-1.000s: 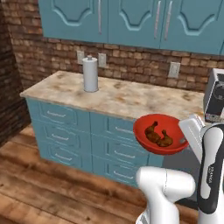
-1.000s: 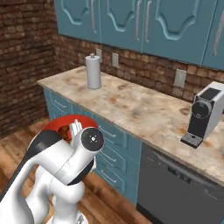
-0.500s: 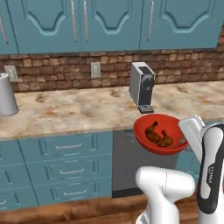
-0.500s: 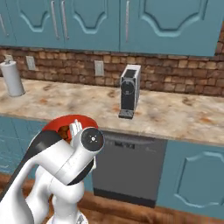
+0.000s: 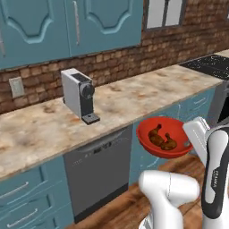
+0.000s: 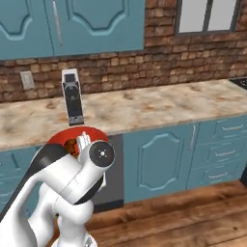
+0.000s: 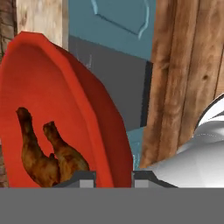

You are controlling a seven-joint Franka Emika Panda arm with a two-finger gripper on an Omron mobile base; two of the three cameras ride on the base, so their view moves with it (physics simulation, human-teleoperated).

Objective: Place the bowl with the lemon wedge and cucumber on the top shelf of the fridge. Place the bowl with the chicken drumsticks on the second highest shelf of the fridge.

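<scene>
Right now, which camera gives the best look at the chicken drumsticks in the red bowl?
The hand view: the chicken drumsticks lie large and close inside the red bowl. The left base view shows them smaller; in the right base view the arm mostly hides them.

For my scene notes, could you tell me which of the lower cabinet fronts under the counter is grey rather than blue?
The dishwasher front, the flat dark-grey panel directly below the coffee machine; the fronts on either side are blue.

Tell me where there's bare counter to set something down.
The counter is bare from the right of the coffee machine along to the stovetop, and to the machine's left, below the wall outlet. Nothing is crowded.
</scene>
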